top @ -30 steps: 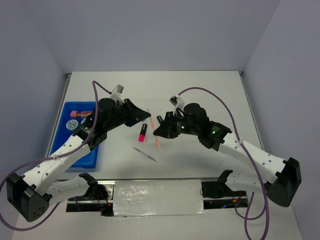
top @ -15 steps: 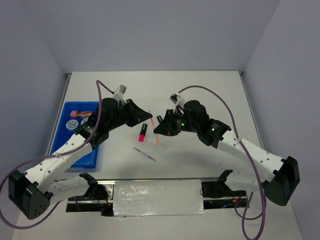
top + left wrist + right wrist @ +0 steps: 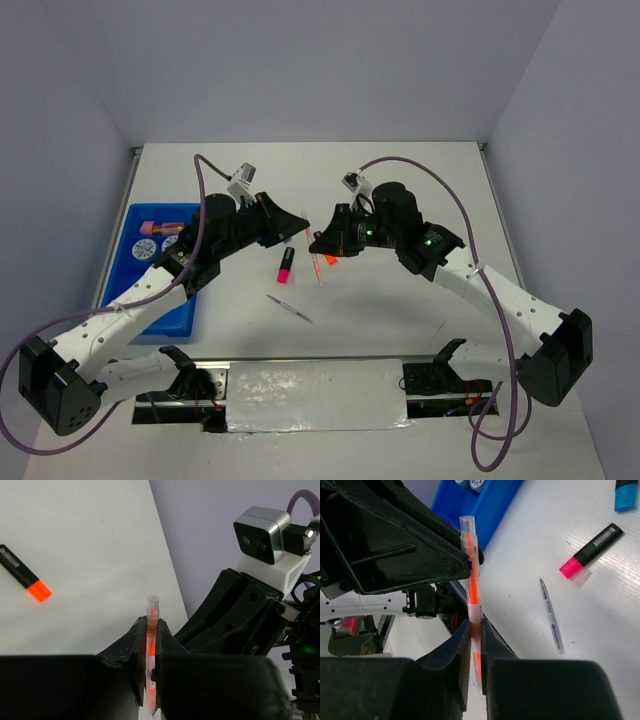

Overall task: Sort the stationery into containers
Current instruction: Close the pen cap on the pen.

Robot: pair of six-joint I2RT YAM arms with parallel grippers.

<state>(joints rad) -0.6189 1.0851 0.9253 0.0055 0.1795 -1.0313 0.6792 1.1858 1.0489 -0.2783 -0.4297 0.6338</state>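
Observation:
A thin orange pen (image 3: pixel 316 270) is held above the table between both grippers. My left gripper (image 3: pixel 297 228) is shut on it, and the left wrist view shows the pen (image 3: pixel 151 611) upright between the fingertips of the left gripper (image 3: pixel 150 625). My right gripper (image 3: pixel 318 243) is shut on the same pen (image 3: pixel 472 575), gripping lower down. The pink highlighter (image 3: pixel 286 265), orange highlighter (image 3: pixel 330 260) and a second thin pen (image 3: pixel 290 309) lie on the table. The blue highlighter (image 3: pixel 623 490) lies farther off. The blue tray (image 3: pixel 170 315) at the left holds a pink cylinder (image 3: pixel 150 226) and patterned rolls (image 3: pixel 143 250).
The two arms' heads nearly touch over the table's middle. Purple cables arc above both arms. Grey walls close in the left, far and right sides. A taped metal plate (image 3: pixel 315 395) lies between the arm bases at the near edge.
Both grippers have moved a little toward the far side and closer together with the orange pen between them. The orange highlighter now shows under the right gripper.

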